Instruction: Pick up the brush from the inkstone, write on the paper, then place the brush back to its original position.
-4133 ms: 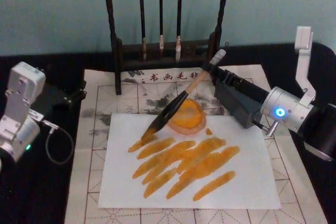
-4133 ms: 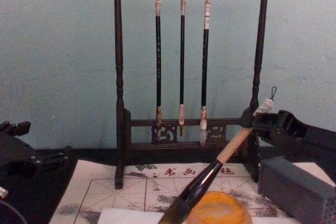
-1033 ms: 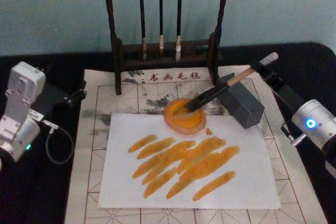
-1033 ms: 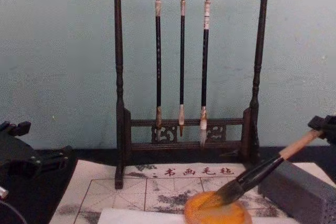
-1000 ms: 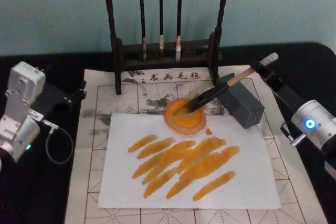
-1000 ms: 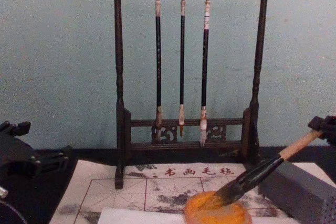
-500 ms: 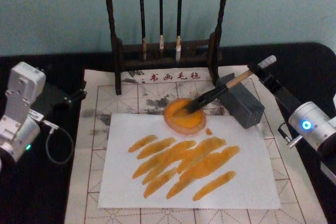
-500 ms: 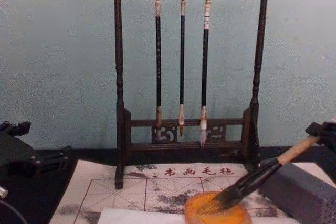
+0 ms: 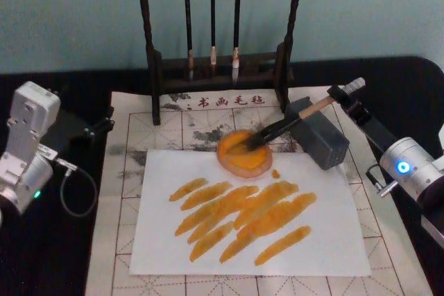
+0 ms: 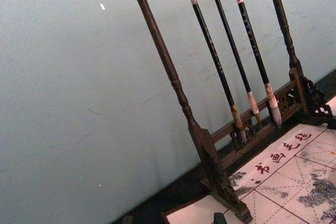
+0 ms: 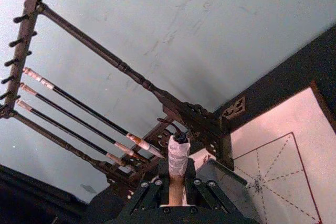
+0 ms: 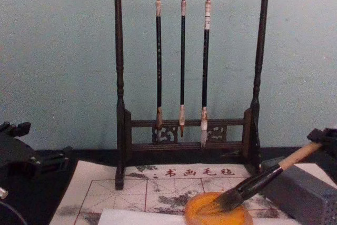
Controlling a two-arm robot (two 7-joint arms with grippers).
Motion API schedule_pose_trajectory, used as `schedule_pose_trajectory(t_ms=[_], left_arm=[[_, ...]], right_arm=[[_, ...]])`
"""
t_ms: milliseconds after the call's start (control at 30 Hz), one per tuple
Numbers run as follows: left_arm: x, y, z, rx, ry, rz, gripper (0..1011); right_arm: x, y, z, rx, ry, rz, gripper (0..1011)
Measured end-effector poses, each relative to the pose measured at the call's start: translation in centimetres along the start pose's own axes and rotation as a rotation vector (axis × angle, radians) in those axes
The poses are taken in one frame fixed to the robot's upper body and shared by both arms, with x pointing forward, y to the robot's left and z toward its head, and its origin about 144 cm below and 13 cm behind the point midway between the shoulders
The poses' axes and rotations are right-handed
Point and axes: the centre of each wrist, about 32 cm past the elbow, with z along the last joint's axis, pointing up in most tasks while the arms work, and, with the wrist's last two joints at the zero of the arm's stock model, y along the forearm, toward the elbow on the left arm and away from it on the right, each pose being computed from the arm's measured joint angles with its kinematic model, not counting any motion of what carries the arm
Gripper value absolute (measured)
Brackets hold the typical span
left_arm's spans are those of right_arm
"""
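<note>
Lowered since before, the brush now rests tip in the inkstone; your right end effector, at two o'clock, still clamps its handle; release next.

We seem to be at a calligraphy practice station set up for robot trials. On the far side of the black worktop stands a dark wooden brush rack with three thin brushes hanging against a plain teal wall. A cream practice mat with red grid lines and red characters lies spread before it.
</note>
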Motion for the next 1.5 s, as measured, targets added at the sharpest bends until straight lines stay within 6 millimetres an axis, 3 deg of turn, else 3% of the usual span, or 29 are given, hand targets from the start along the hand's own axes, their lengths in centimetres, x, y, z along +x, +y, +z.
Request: schedule_pose_trajectory(t_ms=[1500], left_arm=[[0.0,0.0,0.0,0.0,0.0,0.0,1001]], right_arm=[[0.73,-0.24,-0.39,0.003,0.065,-0.02,185]])
